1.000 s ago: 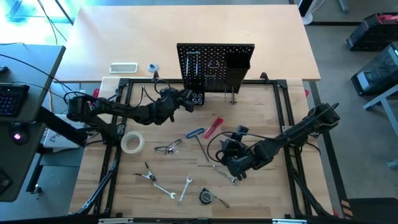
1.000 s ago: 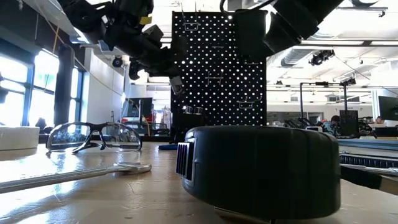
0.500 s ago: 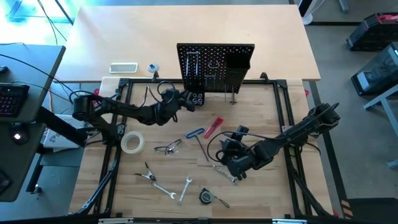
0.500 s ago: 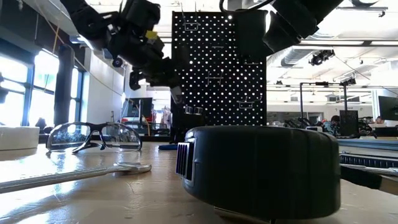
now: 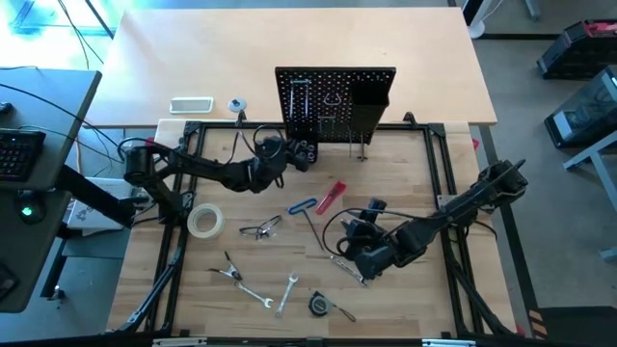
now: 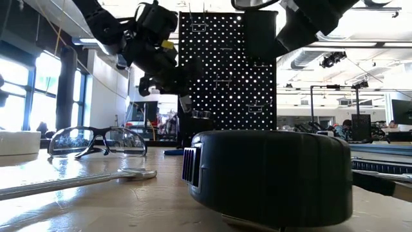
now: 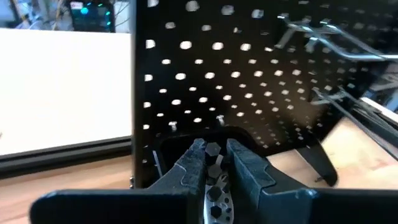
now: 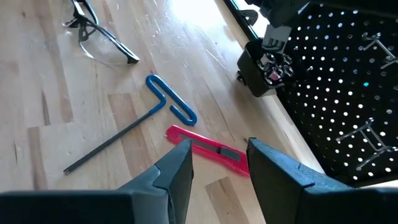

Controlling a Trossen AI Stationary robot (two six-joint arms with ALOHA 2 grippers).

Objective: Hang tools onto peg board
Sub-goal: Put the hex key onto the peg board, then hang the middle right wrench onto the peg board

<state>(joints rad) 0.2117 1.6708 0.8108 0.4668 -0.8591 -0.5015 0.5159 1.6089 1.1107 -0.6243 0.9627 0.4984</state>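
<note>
At peg board (image 7: 261, 106) foot, left gripper (image 7: 214, 163) fingers pinch seemingly hex-bit tool (image 7: 214, 180).

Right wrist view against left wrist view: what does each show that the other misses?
Only the right wrist view shows the blue-handled hex key, the red-handled tool and the clear glasses lying on the table, with the open right gripper above them. Only the left wrist view shows, close up, the small hex-shaped pieces between the left gripper fingers. Both show the peg board and its metal hooks.
</note>
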